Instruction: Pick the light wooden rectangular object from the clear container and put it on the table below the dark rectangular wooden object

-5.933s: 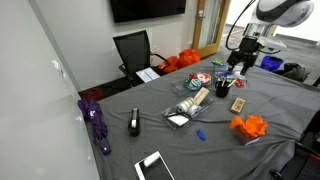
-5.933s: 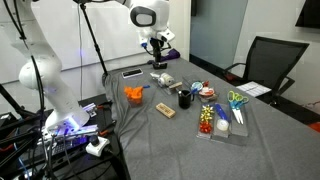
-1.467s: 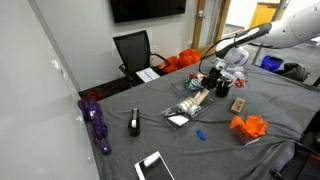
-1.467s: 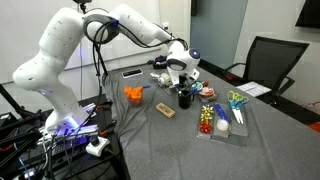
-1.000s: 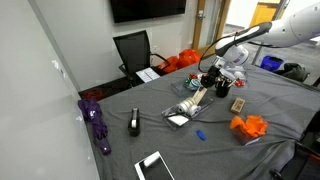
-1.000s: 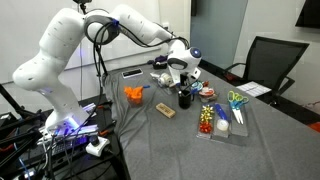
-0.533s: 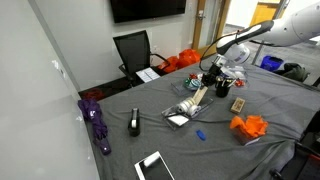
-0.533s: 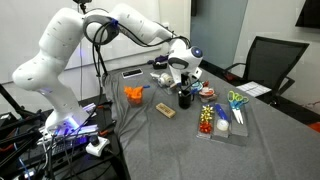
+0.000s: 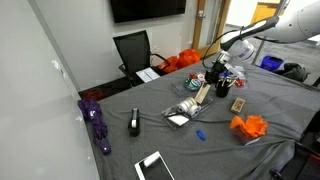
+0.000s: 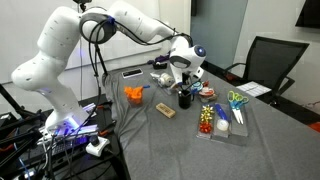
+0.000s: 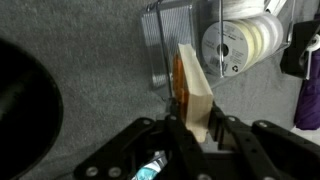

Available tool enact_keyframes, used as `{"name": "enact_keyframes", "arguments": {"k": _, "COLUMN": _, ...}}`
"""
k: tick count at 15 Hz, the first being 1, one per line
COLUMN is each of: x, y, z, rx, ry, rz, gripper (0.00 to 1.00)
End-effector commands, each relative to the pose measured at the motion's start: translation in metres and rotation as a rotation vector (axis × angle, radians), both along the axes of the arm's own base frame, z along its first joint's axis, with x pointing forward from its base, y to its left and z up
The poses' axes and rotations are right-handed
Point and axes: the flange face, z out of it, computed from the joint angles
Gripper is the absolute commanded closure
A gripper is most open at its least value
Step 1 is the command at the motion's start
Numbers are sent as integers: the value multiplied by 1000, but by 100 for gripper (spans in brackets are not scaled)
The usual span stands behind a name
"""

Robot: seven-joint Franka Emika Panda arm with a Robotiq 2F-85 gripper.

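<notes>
clear container (image 11: 160,45) cut by top edge, light block (image 11: 196,85) base hidden by pincer (image 11: 196,130)

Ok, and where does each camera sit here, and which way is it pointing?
Exterior view: raised, beside the white wall, looking along the table toward the black chair; only the arm and gripper enter from the right.
Exterior view: beside the robot's base, looking across the table; the whole arm shows.
Wrist view: looks down past the fingers, closed on the light wooden rectangular object.
Shared: both exterior views show the dark rectangular wooden object.
</notes>
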Motion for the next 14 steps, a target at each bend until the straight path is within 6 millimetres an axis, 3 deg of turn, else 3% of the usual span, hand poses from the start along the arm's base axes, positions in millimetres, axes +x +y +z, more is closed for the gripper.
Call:
{"name": "enact_keyframes", "arguments": {"k": 1, "x": -10, "y": -9, "z": 23, "rx": 62, "ry": -6, "rz": 26, "gripper": 93}}
{"name": "enact_keyframes", "arguments": {"k": 8, "x": -30, "y": -28, "z": 56, "rx": 97, "ry": 17, "rz": 108, "gripper": 93}}
{"name": "enact_keyframes", "arguments": {"k": 14, "x": -70, "y": -78, "z": 68, "rx": 125, "ry": 16, "rz": 230, "gripper": 93}}
